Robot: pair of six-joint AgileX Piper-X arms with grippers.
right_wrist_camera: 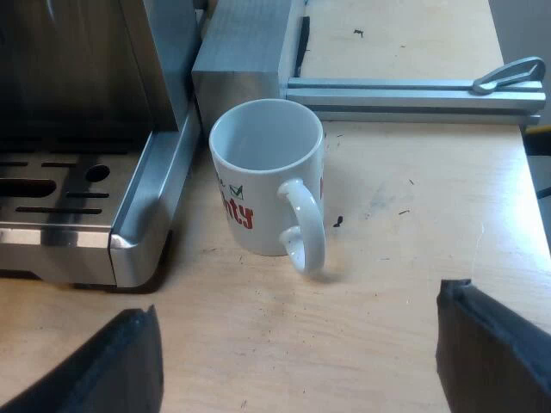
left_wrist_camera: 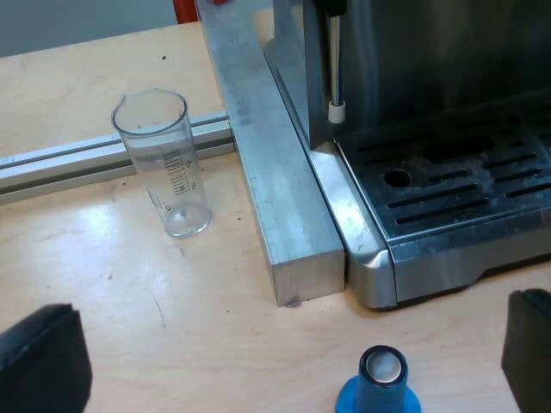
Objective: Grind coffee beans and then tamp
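- Two containers stand upright and open-topped on the pale wooden desk [left_wrist_camera: 95,284]: a clear plastic measuring glass [left_wrist_camera: 164,163] with printed marks, and a white ceramic mug [right_wrist_camera: 263,172] with red lettering.
- The measuring glass looks empty. It stands near a long grey aluminium bar [left_wrist_camera: 275,189] that lies against the side of the stainless steel espresso machine [left_wrist_camera: 430,60].
- The mug is empty, its inside plain white. It stands just beside the corner of the machine's drip tray, and its handle points towards the right hand [right_wrist_camera: 293,353].
- A small blue tamper [left_wrist_camera: 380,383] stands on the desk, near the front corner of the slotted metal drip tray [left_wrist_camera: 448,258]. Its long axis is vertical. Its round silver-coloured end faces up and its wider blue skirt sits at the desk.
- The left hand [left_wrist_camera: 284,344] has its two black fingers [left_wrist_camera: 43,361] spread wide apart and holds nothing. The tamper sits between them, nearer one finger and touching neither.
- The right hand also has its fingers [right_wrist_camera: 495,344] wide apart and grips nothing. It is above bare desk, short of the mug and apart from it.
- A thin metal steam wand [left_wrist_camera: 336,69] with a white tip hangs at the edge of the drip tray.
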